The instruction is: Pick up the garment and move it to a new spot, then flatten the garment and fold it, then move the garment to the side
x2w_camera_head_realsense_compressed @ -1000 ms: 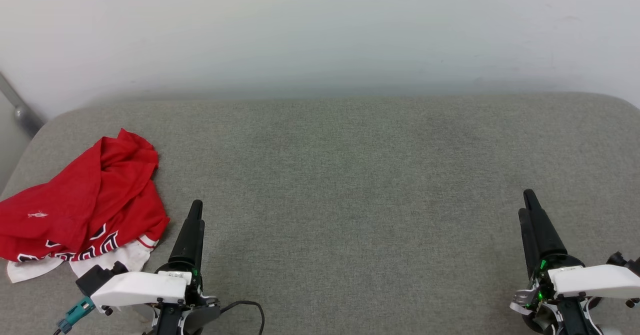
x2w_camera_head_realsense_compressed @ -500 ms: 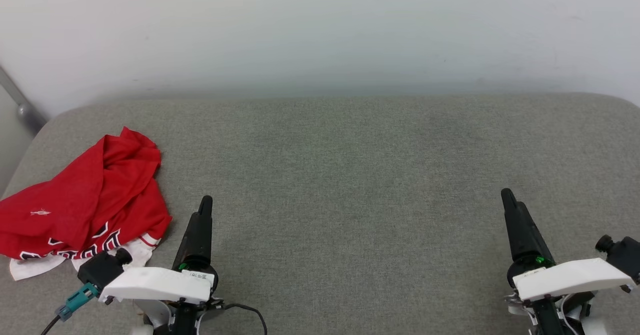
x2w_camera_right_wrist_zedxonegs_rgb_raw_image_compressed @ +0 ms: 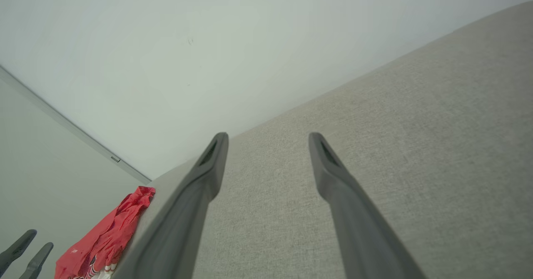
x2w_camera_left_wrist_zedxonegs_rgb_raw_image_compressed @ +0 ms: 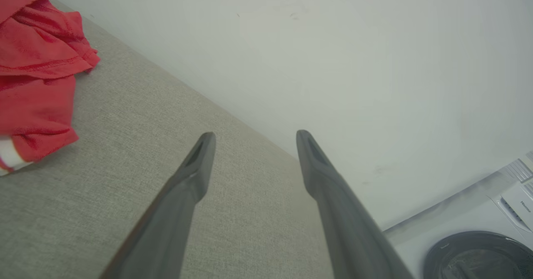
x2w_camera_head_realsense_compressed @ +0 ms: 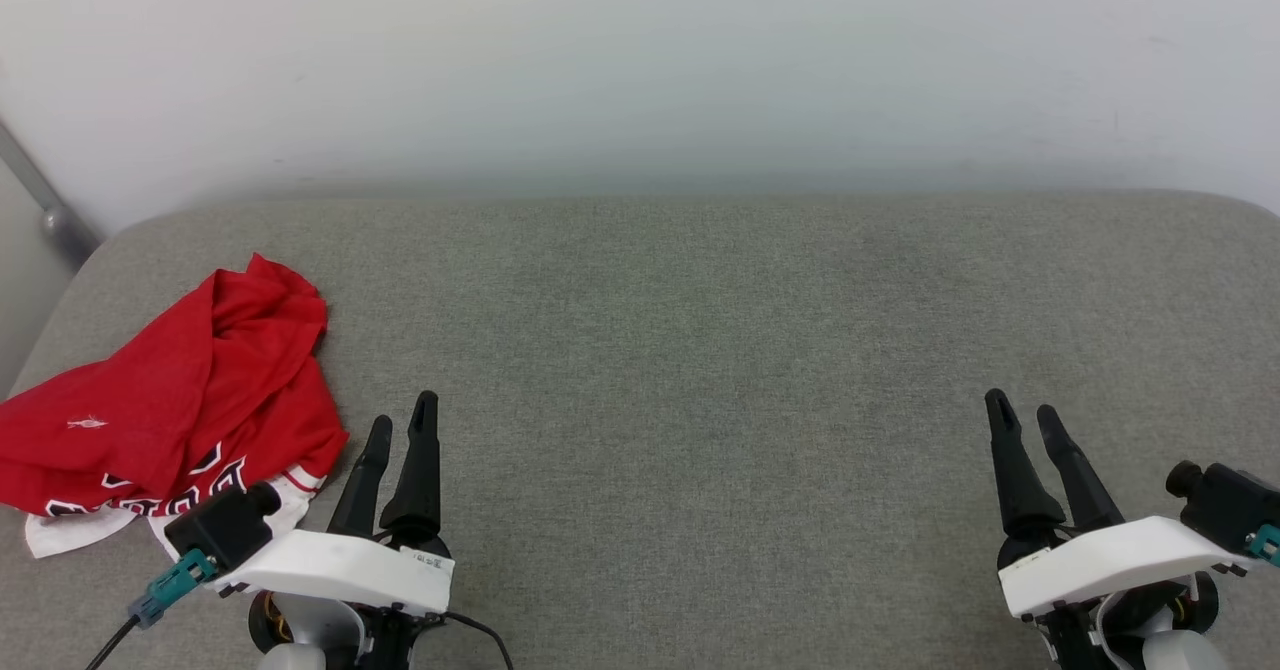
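**Operator:** Head view first. What is hard to make out?

**Spotter:** Your garment [x2w_camera_head_realsense_compressed: 170, 390] lies crumpled at the left end of the grey cushion [x2w_camera_head_realsense_compressed: 700, 350], and its left side runs to the frame's edge. The black print is folded in on itself, so you get broken letters that cannot be read. A white sleeve pokes out beneath the red, and the black camera block [x2w_camera_head_realsense_compressed: 225, 530] on your left wrist covers part of it. Your left gripper [x2w_camera_head_realsense_compressed: 403, 408] sits just right of the heap, fingers spread, empty and clear of the cloth. Your right gripper [x2w_camera_head_realsense_compressed: 1020, 402] is well apart at the far right, likewise spread and empty. A grey pipe [x2w_camera_head_realsense_compressed: 45, 210] slants along the wall [x2w_camera_head_realsense_compressed: 640, 70] behind the cushion's left corner.

**Operator:** And the left wrist?

**Spotter:** The fingers stand wide, with bare cushion and wall between them. The garment is at the upper left, cut off by the frame, showing red folds and a sliver of white trim. Here you also get a white appliance [x2w_camera_left_wrist_zedxonegs_rgb_raw_image_compressed: 479, 254] with a dark round door at the lower right, itself cut off.

**Operator:** Right wrist?

**Spotter:** The fingers are spread, with nothing between them. The garment is small at the lower left, its near side hidden behind your own finger and its print too small to read. The left gripper's tips poke in at the bottom left corner. A thin strip [x2w_camera_right_wrist_zedxonegs_rgb_raw_image_compressed: 75, 133] runs down the wall.
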### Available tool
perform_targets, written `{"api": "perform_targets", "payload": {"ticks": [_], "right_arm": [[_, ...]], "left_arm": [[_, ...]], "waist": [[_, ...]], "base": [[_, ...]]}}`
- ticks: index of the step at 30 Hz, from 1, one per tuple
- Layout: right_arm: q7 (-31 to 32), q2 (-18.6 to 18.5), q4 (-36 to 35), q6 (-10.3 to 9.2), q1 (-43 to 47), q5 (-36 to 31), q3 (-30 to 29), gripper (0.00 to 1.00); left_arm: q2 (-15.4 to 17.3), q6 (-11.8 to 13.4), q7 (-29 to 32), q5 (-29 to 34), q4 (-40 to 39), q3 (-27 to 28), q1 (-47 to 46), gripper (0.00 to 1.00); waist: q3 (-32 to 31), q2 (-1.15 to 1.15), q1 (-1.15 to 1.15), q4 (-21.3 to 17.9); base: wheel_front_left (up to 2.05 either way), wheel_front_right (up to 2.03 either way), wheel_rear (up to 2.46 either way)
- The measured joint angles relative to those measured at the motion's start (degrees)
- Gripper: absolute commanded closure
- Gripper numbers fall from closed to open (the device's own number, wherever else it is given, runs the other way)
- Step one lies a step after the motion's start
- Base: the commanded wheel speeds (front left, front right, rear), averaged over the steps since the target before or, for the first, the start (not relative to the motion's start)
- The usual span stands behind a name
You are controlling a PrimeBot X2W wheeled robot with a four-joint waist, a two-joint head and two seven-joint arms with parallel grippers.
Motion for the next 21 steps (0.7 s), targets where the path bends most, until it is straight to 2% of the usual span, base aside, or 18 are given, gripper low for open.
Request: {"api": "perform_targets", "payload": {"ticks": [21], "right_arm": [[-0.3, 0.3, -1.7, 0.01, 0.9, -18.3, -1.0, 0.00]], "left_arm": [[1.9, 0.1, -3.4, 20.0, 1.4, -2.9, -0.3, 0.00]], "waist": [[-0.4, 0.00, 0.00, 0.1]], "base": [[0.00, 0.00, 0.00]]}}
